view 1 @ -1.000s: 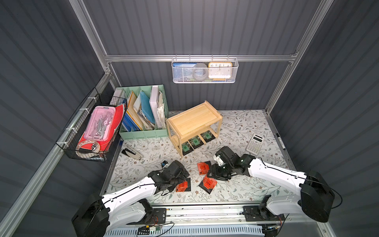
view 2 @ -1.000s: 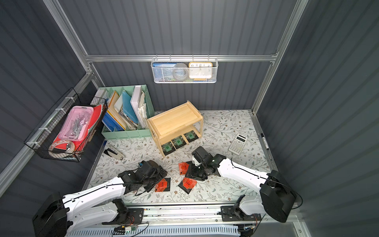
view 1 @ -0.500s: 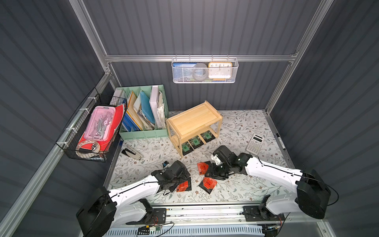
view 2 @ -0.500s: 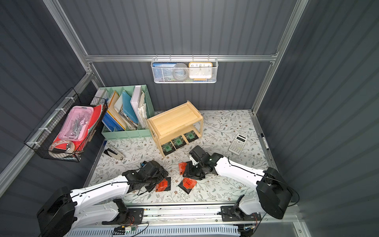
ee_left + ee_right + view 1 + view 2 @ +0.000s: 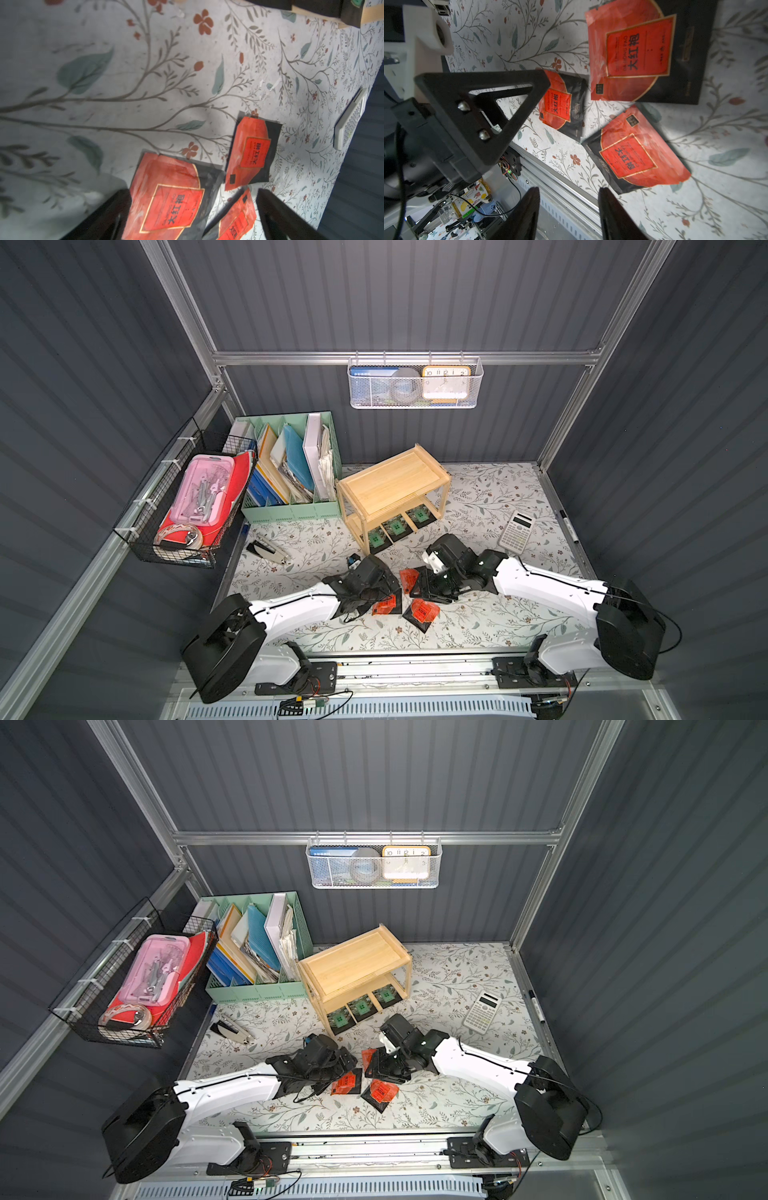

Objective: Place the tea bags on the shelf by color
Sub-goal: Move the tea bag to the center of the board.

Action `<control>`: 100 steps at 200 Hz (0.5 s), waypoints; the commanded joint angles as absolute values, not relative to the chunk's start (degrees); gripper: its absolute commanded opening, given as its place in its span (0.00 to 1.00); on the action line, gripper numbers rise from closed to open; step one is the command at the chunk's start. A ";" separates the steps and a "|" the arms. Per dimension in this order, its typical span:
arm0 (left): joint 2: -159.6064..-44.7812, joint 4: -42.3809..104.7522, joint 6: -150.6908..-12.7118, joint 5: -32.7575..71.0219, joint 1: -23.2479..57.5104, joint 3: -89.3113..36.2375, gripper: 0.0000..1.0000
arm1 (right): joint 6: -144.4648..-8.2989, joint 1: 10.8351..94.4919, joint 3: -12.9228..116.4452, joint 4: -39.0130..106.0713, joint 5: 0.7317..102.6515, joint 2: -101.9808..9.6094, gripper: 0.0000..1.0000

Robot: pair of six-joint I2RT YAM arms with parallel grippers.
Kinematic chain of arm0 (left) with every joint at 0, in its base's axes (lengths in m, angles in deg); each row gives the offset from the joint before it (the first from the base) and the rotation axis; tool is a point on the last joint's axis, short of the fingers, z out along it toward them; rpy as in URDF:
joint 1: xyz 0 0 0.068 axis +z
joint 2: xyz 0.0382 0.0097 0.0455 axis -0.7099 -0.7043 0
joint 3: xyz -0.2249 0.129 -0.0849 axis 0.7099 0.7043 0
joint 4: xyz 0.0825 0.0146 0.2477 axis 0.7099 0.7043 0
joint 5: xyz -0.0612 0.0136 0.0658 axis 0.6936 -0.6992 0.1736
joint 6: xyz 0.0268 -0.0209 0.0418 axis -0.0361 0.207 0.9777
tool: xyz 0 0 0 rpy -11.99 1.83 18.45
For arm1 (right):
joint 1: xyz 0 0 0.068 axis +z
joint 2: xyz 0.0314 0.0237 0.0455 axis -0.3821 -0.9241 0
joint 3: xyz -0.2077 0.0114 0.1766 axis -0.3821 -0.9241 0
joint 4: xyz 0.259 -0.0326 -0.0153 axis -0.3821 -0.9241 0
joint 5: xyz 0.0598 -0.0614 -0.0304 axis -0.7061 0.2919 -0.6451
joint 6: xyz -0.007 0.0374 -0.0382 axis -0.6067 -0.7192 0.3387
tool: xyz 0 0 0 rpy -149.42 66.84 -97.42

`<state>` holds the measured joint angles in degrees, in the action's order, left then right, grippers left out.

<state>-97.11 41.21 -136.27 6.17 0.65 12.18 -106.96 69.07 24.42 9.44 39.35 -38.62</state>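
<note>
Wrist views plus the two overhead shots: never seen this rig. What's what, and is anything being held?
Two white robot arms, each ending in a two-fingered claw. The two top views come from one overhead stereo camera, so they nearly match; the other two come from a camera on each wrist, looking past its claw. On the flowered table: three orange-red tea bags near the arms, a wooden shelf with three green tea bags on its lower board, a file organizer, stapler and calculator. The left claw hangs wide open over an orange bag; the right claw is open nearby. Neither holds anything.
</note>
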 commanded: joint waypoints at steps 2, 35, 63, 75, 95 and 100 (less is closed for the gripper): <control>-100.23 39.34 -131.12 7.84 1.18 9.67 1.00 | -107.15 69.22 23.61 9.82 38.65 -38.96 0.50; -101.62 39.72 -130.00 8.01 1.25 6.71 1.00 | -107.39 68.63 23.35 9.19 39.17 -39.12 0.50; -97.84 43.35 -130.76 5.33 1.27 6.30 1.00 | -107.01 68.43 24.08 9.52 39.01 -40.95 0.50; -95.67 44.59 -131.50 4.35 1.28 6.75 1.00 | -106.72 68.43 24.84 9.72 38.55 -42.34 0.50; -92.20 46.68 -132.79 3.45 1.27 7.70 1.00 | -106.37 68.47 26.60 9.99 37.64 -45.53 0.49; -91.33 47.31 -133.17 3.32 1.24 7.87 1.00 | -106.37 68.51 26.96 10.18 37.57 -46.26 0.49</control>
<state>-95.38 42.63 -132.20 5.54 0.96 7.17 -107.01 68.63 24.57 9.81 38.81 -43.21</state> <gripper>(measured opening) 0.997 0.495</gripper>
